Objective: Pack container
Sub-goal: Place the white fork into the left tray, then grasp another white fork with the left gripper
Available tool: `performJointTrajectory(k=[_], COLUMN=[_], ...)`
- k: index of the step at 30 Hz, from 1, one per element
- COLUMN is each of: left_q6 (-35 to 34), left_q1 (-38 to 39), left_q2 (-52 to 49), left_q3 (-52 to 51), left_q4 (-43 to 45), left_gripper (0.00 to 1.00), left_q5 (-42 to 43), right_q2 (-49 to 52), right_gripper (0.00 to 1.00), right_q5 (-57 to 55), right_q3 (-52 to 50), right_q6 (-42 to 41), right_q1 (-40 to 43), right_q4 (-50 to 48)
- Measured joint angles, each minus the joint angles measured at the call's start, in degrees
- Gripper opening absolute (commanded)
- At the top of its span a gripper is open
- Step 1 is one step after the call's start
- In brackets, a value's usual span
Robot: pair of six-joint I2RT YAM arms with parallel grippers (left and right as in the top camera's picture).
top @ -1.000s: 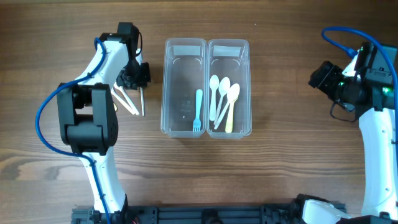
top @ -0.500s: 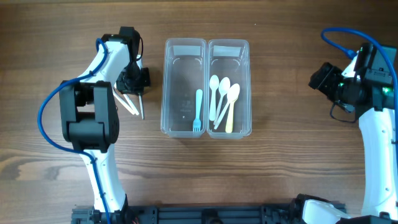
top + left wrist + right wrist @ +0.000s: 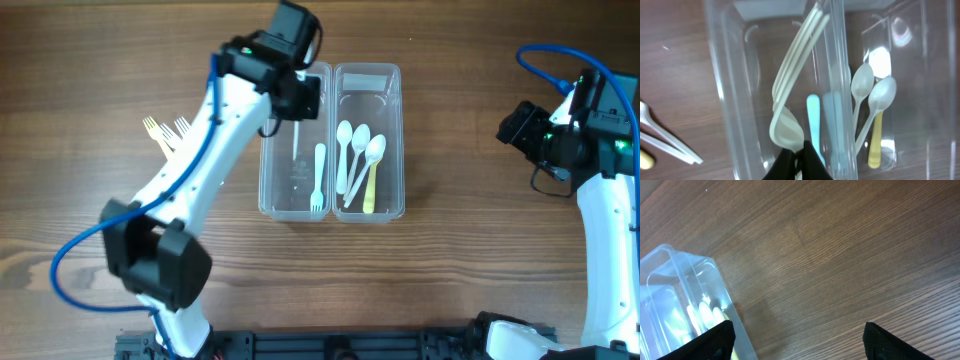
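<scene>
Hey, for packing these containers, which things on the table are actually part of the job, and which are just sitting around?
Part of the job: left container, right container, cream fork held by the left gripper, blue fork, spoons, three loose forks on the table.

Just there: blue cable, black rail at the near edge.

Reaching with the left arm (image 3: 215, 140) over the left-hand container (image 3: 264, 170), left gripper (image 3: 796, 159) pinched tight on a pale utensil (image 3: 786, 129), and holding the right arm (image 3: 600, 230) well right of that container, right gripper (image 3: 799, 326) spread wide.
</scene>
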State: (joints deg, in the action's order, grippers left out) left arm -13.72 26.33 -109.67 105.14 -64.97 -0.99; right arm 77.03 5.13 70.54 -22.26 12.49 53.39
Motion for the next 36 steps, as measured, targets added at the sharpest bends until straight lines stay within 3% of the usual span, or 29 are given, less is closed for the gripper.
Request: performJointTrajectory(k=[1,2,3,4,7,8,9,14,16,17,21,22,24,34,36], left_q6=[-0.4,-0.8,-0.9,-1.3,-1.8,-1.8,-1.9,-1.9,-2.1,-3.2,-12.5,-14.3,-17.2,-18.3,-16.9], left_q1=[0.5,0.7,0.7,0.7,0.6,0.5,0.2,-5.6,-11.1,-13.7,-22.9,-23.8,-24.7,-26.1,-26.2], left_q2=[-1.7,-4.0,-5.7,-8.1,-9.0,-8.6,-7.8,-0.8,0.1,0.0,-0.9,-1.6,-3.4,-4.4,-4.4], left_q3=[-0.8,-1.7,-2.2,-2.8,-3.1,-2.6,-2.0,-0.8,-0.4,-0.5,-4.2,-6.2,-12.4,-27.5,-27.6], left_q4=[0.2,0.3,0.2,0.3,-0.1,-1.0,-1.6,-3.4,-3.3,-3.1,-2.6,-1.9,1.0,17.0,19.1], left_gripper=[0.09,0.24,0.57,0.63,0.65,0.88,1.0,0.99,0.8,0.76,0.75,0.75,0.61,0.56,0.48], left_q5=[0.0,0.0,-0.1,-0.2,-0.7,-0.9,-0.9,-1.3,-1.3,-1.3,-2.0,-2.2,-2.2,-2.1,-2.2], right_q2=[0.0,0.0,0.0,0.0,0.0,0.0,0.0,0.0,0.0,0.0,0.0,0.0,0.0,0.0,0.0], right_gripper=[0.82,0.82,0.83,0.83,0.83,0.83,0.83,0.84,0.84,0.83,0.84,0.84,0.83,0.82,0.83], right_q5=[0.0,0.0,0.0,0.0,0.0,0.0,0.0,0.0,0.0,0.0,0.0,0.0,0.0,0.0,0.0], right_q3=[0.0,0.0,0.0,0.0,0.0,0.0,0.0,0.0,0.0,0.0,0.0,0.0,0.0,0.0,0.0], right_q6=[0.0,0.0,0.0,0.0,0.0,0.0,0.0,0.0,0.0,0.0,0.0,0.0,0.0,0.0,0.0], right_q1=[0.0,0.0,0.0,0.0,0.0,0.0,0.0,0.0,0.0,0.0,0.0,0.0,0.0,0.0,0.0], right_q4=[0.0,0.0,0.0,0.0,0.0,0.0,0.0,0.0,0.0,0.0,0.0,0.0,0.0,0.8,1.1])
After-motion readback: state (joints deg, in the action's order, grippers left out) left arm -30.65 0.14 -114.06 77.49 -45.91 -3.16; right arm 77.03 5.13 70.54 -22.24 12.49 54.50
